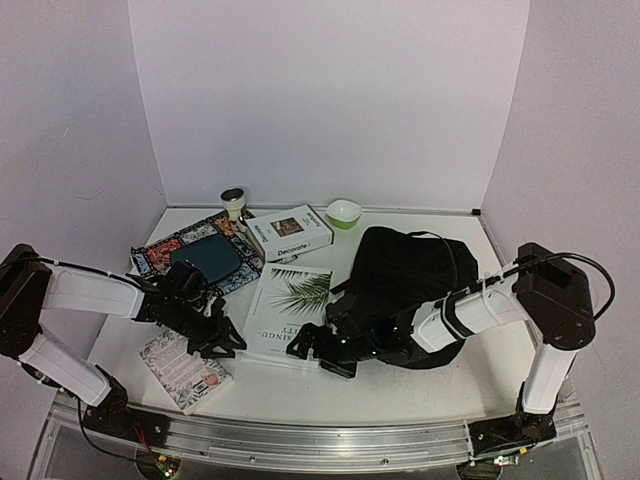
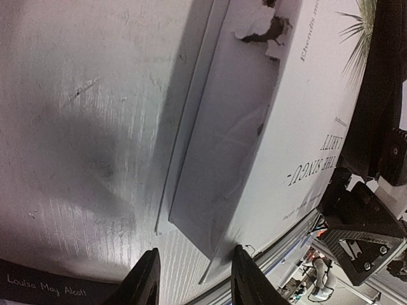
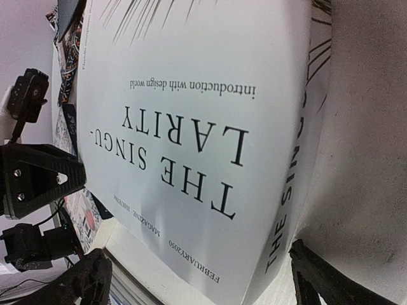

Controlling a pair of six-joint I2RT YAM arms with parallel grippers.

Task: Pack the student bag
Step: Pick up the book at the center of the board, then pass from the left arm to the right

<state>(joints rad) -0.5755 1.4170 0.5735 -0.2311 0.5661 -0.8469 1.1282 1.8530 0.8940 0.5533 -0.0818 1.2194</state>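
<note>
- The student bag (image 1: 415, 265) lies on the right half of the table (image 1: 420, 395), just beside a white magazine (image 1: 288, 300).
- The left gripper (image 2: 195, 260) has its jaws partly apart at the magazine's corner, clamping nothing.
- The right gripper (image 3: 200, 251) is spread wide, straddling the magazine's edge.

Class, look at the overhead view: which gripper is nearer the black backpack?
Right. The right gripper is beside the black backpack, at its edge facing the white magazine; the left gripper is farther off, on the magazine's opposite side.
</note>
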